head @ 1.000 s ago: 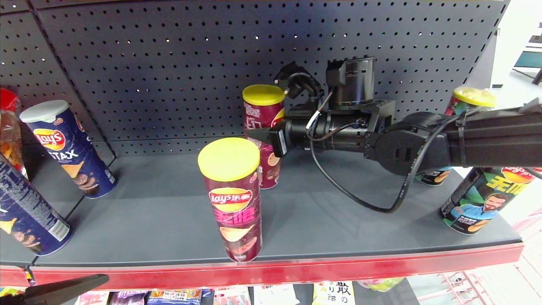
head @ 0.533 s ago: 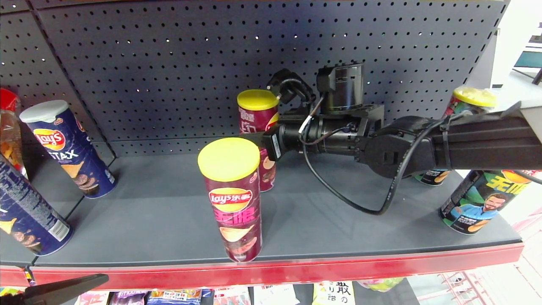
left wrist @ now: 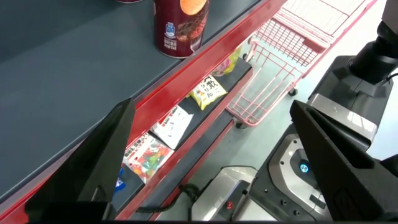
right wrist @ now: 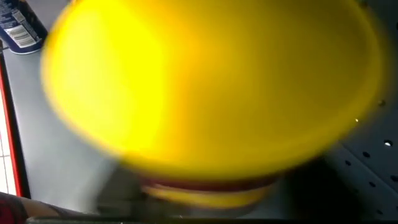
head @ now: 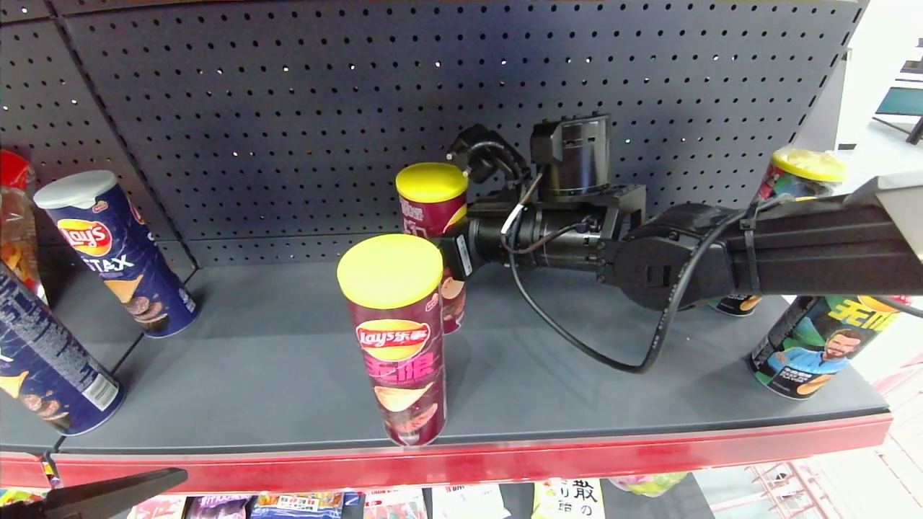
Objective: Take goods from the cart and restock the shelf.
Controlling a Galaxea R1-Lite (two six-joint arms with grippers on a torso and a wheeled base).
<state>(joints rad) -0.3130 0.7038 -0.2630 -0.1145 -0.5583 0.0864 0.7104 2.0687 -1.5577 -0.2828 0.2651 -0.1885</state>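
Observation:
A maroon chips can with a yellow lid (head: 427,198) stands upright at the back of the grey shelf (head: 577,375), and my right gripper (head: 451,249) is opening at its side. Its lid (right wrist: 211,81) looms close in the right wrist view. The can's base is low over the shelf board; I cannot tell if it touches. A matching maroon can (head: 396,339) stands in front of it near the red shelf edge and hides its lower left. My left gripper (left wrist: 217,180) hangs open below the shelf front, holding nothing.
Two blue cans (head: 108,245) (head: 43,360) stand at the shelf's left. Green cans (head: 815,346) (head: 800,173) stand at the right, behind and under my right arm. Snack packs (left wrist: 174,124) lie on the lower shelf. The pink cart (left wrist: 292,68) stands on the floor nearby.
My right gripper has carried the maroon can leftward and lower, so it now sits closer behind the front can. The left gripper has stayed put.

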